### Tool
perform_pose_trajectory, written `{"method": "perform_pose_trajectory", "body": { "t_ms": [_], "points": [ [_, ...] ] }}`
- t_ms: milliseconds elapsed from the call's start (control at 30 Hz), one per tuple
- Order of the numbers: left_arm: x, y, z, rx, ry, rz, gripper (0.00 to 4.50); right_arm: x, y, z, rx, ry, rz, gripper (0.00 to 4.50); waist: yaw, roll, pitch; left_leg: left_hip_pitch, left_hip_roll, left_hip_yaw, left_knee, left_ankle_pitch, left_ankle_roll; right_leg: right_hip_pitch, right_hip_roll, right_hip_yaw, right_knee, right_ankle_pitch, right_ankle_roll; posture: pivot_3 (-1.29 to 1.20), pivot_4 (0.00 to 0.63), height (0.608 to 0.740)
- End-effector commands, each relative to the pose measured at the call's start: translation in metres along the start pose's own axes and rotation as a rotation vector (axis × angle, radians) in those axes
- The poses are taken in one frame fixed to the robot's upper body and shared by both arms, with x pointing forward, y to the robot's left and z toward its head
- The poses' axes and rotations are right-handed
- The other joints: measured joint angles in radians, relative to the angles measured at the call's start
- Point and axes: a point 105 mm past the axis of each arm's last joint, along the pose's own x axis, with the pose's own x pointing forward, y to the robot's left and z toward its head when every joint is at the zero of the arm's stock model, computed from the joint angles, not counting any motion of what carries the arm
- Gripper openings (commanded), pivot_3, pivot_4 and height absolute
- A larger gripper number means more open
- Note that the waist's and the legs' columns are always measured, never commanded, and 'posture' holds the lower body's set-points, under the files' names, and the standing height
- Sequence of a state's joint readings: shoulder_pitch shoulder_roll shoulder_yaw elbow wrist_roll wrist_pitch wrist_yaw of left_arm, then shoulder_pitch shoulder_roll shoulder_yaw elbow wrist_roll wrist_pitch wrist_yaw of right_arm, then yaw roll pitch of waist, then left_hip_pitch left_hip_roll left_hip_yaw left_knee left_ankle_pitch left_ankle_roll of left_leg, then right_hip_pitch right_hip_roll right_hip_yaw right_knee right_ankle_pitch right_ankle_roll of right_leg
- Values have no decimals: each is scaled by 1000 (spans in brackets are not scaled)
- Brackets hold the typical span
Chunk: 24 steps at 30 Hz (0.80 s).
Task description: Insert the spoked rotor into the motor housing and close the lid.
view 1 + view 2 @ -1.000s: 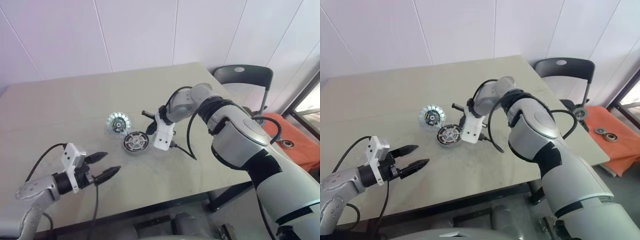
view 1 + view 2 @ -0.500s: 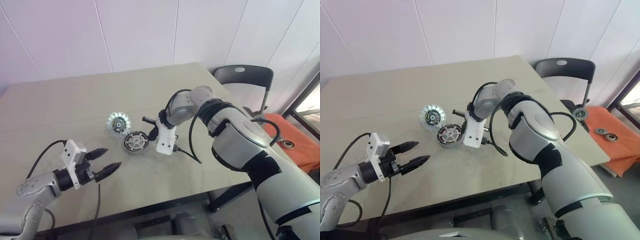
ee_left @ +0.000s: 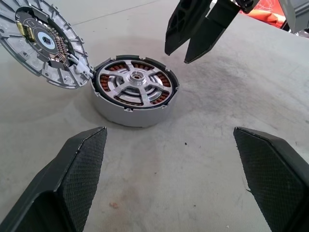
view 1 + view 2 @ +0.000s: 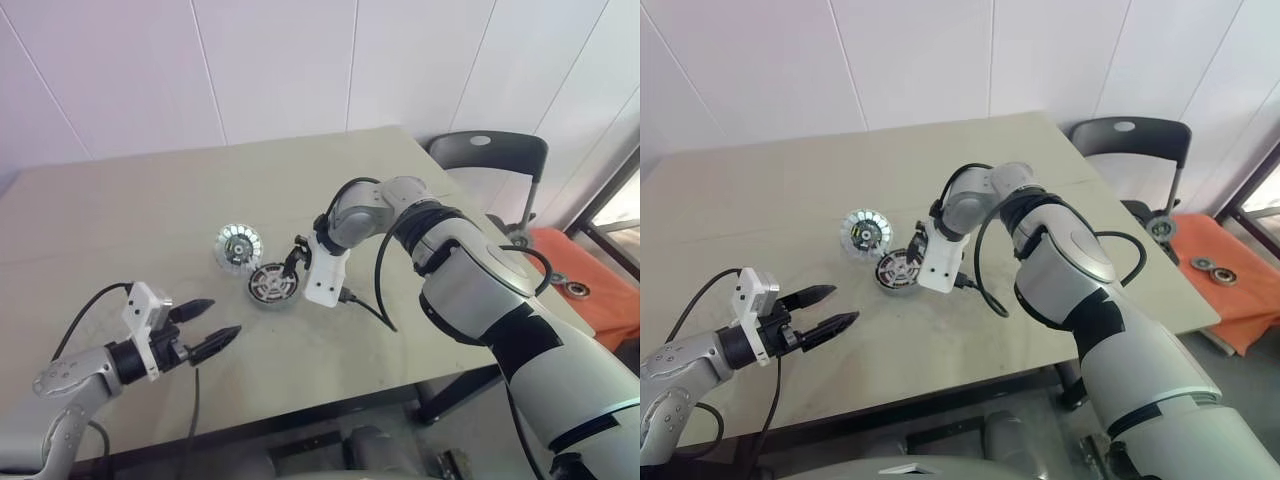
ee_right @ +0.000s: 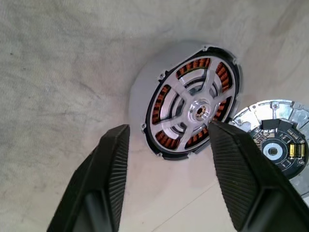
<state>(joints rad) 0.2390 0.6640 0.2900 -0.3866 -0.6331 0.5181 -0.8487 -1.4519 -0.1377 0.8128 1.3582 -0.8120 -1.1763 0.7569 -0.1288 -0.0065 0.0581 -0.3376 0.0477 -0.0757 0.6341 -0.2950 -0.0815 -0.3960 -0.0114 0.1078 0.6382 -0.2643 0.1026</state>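
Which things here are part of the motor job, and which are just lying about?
Job:
- motor housing, spoked rotor already seated in it
- lid, open beside the housing
- right gripper, open just above the housing

Lying about:
- chair
- orange cloth with small metal parts

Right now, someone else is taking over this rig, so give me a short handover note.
Left gripper: open, empty, hovering over the table's near side.
Right gripper: open, empty, just above the housing.
Silver spoked rotor already sits inside the round silver-grey motor housing with its copper windings.
Flat pale grey disc lid lies open beside the housing, touching its edge, circuit side up.
Left: close the lid onto the housing.
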Motion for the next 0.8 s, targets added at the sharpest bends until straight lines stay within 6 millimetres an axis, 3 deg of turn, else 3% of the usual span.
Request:
{"method": "perform_pose_trajectory", "body": {
  "t_ms": [33, 367, 800],
  "points": [
    [-1, 0, 13, 45, -36, -4, 4500, -3, -5, -3, -12, 27, -3, 2504, 0, 0, 0, 0, 0, 0, 0, 0, 0, 0, 0, 0, 0, 0, 0, 0, 0, 740],
    [2, -2, 13, 41, -41, -6, 4500, 14, 2, -14, -6, 125, -16, 2504, 0, 0, 0, 0, 0, 0, 0, 0, 0, 0, 0, 0, 1, 0, 0, 0, 0, 740],
    [4, -5, 12, 31, -50, -1, 4500, 26, 6, -5, -59, 89, -19, 2504, 0, 0, 0, 0, 0, 0, 1, 0, 0, -1, 0, 0, 2, 0, -1, 0, 0, 740]
  ]
}}
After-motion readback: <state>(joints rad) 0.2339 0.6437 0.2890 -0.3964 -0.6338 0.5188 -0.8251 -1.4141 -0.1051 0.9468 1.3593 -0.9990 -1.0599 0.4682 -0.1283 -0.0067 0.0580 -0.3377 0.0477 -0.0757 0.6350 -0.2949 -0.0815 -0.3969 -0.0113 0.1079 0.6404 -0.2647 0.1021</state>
